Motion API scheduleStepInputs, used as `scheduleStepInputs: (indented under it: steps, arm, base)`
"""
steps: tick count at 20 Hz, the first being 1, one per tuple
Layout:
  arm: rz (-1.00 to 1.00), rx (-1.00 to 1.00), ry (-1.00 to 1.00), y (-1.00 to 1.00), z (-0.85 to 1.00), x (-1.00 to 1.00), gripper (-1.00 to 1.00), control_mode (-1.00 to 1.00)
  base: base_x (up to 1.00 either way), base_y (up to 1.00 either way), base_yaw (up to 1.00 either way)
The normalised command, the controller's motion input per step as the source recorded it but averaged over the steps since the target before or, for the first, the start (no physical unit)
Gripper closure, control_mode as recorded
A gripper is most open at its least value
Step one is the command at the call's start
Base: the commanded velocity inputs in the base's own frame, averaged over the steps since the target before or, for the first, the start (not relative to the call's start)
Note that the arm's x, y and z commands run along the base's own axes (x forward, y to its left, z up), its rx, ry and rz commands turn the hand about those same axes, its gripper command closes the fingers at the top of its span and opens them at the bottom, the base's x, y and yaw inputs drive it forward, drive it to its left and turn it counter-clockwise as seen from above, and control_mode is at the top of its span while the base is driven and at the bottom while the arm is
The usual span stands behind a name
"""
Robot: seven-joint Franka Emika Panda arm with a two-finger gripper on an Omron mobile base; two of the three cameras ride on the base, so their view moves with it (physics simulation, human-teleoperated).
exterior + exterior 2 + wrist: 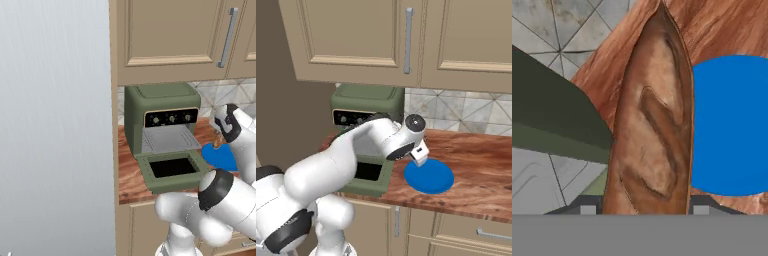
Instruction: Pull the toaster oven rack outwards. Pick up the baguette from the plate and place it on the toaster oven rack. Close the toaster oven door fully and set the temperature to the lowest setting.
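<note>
The gripper (644, 207) has its fingertips (587, 206) cut off at the bottom of the hand view, showing as two small dark stubs either side of the baguette (652, 125); the jaws are clamped on the baguette, which stands between them and runs lengthwise up the view, its far tip reaching the top edge. In the left base view part of the loaf shows below the hand; in the right base view the wrist and forearm cover it. The blue plate (432, 177) lies bare on the wooden counter (476, 170), just right of the toaster oven (160, 107), with the gripper above its near-oven edge; in the left base view part of the plate is hidden behind the arm. The toaster oven door (172, 170) hangs open and flat, and the toaster oven rack (167, 140) shows grey in the cavity; whether it is pulled out I cannot tell. The three knobs on the black strip bear no readable marking. The arm reaches forward with the elbow bent and the hand pointing down.
</note>
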Motion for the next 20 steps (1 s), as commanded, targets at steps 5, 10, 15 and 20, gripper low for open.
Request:
scheduleStepInputs:
  steps: [5, 10, 15, 20]
  arm:
    - [-0.14, 0.04, 0.00, 1.00, 0.22, 0.00, 1.00, -1.00]
    - [-0.17, 0.18, 0.00, 0.87, 0.28, 0.00, 1.00, -1.00]
    - [-0.11, 0.33, 0.02, 0.14, 0.10, 0.00, 1.00, -1.00]
    - [0.00, 0.00, 0.01, 0.03, 0.00, 0.06, 1.00, -1.00]
  base:
    - [0.00, 0.00, 0.00]
    - [0.00, 0.00, 0.00]
    - [0.00, 0.00, 0.00]
    - [0.00, 0.00, 0.00]
